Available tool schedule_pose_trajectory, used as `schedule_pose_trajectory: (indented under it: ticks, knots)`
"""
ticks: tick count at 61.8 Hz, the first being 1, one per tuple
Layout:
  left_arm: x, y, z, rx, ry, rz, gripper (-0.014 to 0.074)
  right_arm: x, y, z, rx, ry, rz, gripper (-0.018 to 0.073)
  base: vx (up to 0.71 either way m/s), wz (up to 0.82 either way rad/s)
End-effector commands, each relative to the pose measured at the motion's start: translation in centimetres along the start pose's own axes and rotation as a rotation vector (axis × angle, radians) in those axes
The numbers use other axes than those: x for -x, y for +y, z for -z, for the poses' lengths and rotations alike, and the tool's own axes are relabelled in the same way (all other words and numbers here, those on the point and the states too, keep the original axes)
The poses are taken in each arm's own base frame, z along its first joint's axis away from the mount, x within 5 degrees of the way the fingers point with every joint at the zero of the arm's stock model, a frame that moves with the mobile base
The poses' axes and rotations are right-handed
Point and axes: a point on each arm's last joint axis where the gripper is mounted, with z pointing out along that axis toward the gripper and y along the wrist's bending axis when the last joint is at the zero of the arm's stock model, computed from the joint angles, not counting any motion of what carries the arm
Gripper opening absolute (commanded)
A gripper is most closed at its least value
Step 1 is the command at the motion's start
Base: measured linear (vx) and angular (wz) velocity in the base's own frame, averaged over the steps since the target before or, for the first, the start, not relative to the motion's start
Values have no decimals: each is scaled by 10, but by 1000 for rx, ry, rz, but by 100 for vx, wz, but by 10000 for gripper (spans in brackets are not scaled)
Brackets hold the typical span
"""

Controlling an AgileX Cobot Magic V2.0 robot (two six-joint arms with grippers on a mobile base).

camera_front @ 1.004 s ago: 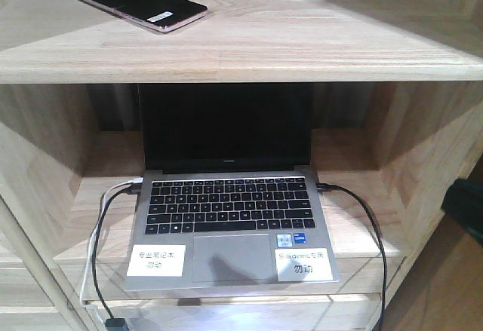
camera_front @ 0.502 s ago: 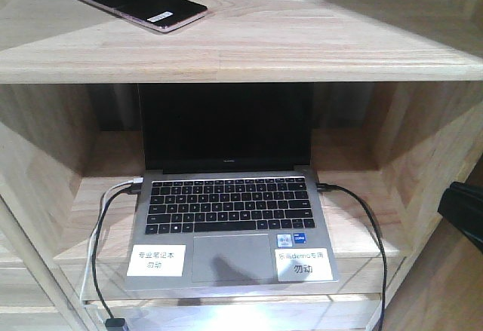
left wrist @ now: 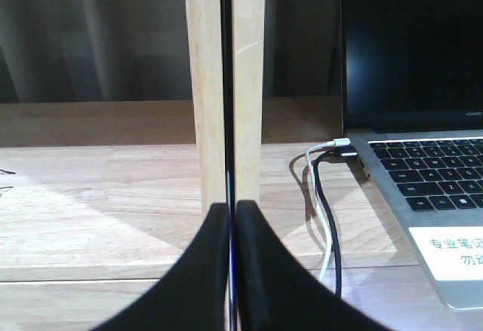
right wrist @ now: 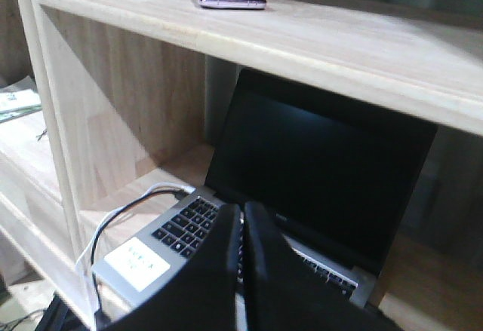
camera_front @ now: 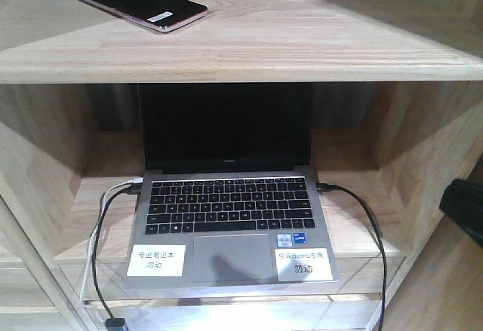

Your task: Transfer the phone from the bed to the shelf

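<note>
1. Phone (camera_front: pixel 140 4): flat on upper board of shelf (camera_front: pixel 317 44), toward left end, angled diagonally, glossy black face up, pinkish edge showing, small white sticker at the near-right end. Untouched by either arm. Also seen from right wrist view, lying on top board near its front edge.
2. Shelf: pale grained planks, upper board spanning the front view, cubby beneath with side walls left and right. Vertical upright post (left wrist: pixel 225 82) visible in left wrist view, dark seam down its middle.
3. Laptop (camera_front: pixel 230 225): open in the cubby directly below the phone's board, black screen upright, grey keyboard deck facing out. Two white labels on the palm rest, one on each side of the trackpad.
4. Cables: white cable (camera_front: pixel 96 229) and black cable (camera_front: pixel 102 271) plugged at laptop's left edge, looping down over the front lip; another black cable (camera_front: pixel 370 225) from the right edge, dropping off the front.
5. Left gripper (left wrist: pixel 232 271): jaws pressed together, nothing between them, lined up with the upright post, low over the lower board.
6. Right gripper (right wrist: pixel 241 271): jaws closed tight, empty, off to the right of the laptop, well below the phone.
7. Dark object at right margin of front view: identity unclear.
</note>
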Motion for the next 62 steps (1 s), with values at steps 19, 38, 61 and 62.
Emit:
schedule_pose_trajectory:
  ticks: [19,38,61,62]
  knots:
    - [6,1,0,6,-76,13,1,11,-10,14,-144,-74,31,-8,0,0]
    - [6,1,0,6,-76,13,1,-37,-23,18,-364,-51,-98,-8,0,0]
    - [6,1,0,6,-76,13,1,-102,-23,25,-523,-57,-89,-8,0,0]
    - [6,1,0,6,-76,13,1,-104,-23,25,-524,-61,-89,-8,0,0]
